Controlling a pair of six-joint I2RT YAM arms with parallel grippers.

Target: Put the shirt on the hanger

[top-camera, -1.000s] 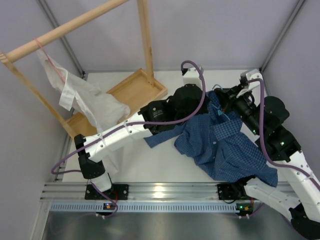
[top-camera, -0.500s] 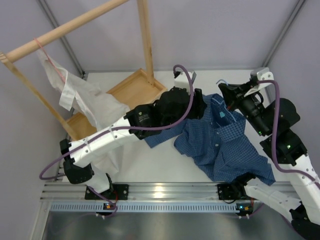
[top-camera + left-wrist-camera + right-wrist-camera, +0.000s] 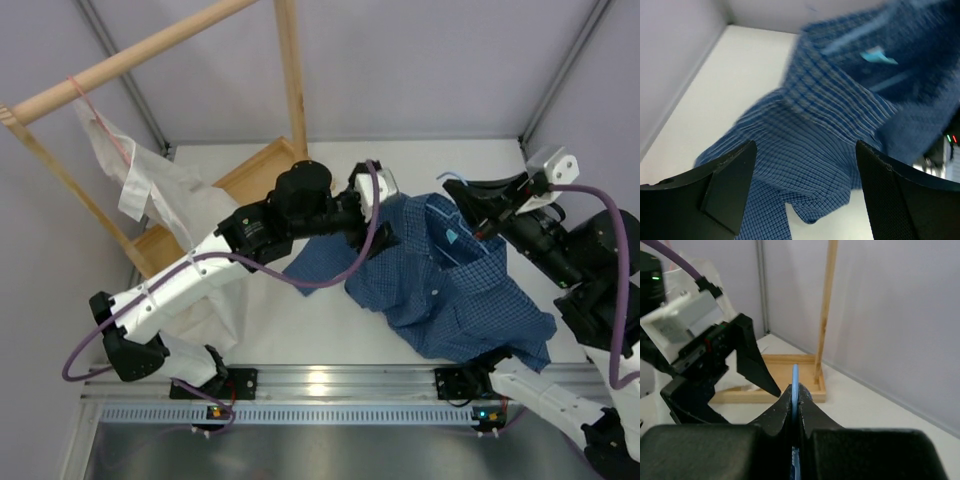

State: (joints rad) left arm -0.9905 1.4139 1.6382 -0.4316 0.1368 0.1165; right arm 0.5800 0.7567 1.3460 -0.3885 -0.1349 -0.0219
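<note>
since 1 s ago the left arm has swung its elbow out to the left and drawn its wrist back from over the shirt (image 3: 450, 295). the right arm has risen and pulled toward the right wall, taking the hanger with it.

nearest the bases, the shirt's hem lies bunched on the table (image 3: 300, 330), just beside the right arm's mount. if the right arm lifts further, i judge that this heap could drag or catch there and pull the cloth off the wire.

mid-table, the left gripper (image 3: 806, 150) stands with its fingers wide apart and nothing between them, facing the shirt's near shoulder and collar. with that side unheld, the shoulder could slide down before the hanger seats in it.

further back, the right gripper (image 3: 795, 392) is pressed together on the hanger (image 3: 795, 372), a thin light-blue wire seen edge-on. such a thin wire may twist in the pinch under the shirt's weight. how much of it sits inside the shirt i cannot tell.

at the far left stand the wooden rack (image 3: 290, 70) and the white garment (image 3: 170, 195); a wide left-arm swing might brush them.

only 1 label shows, a light-blue tag (image 3: 879, 56) inside the collar, too blurred to read. no brand or other writing is legible.
</note>
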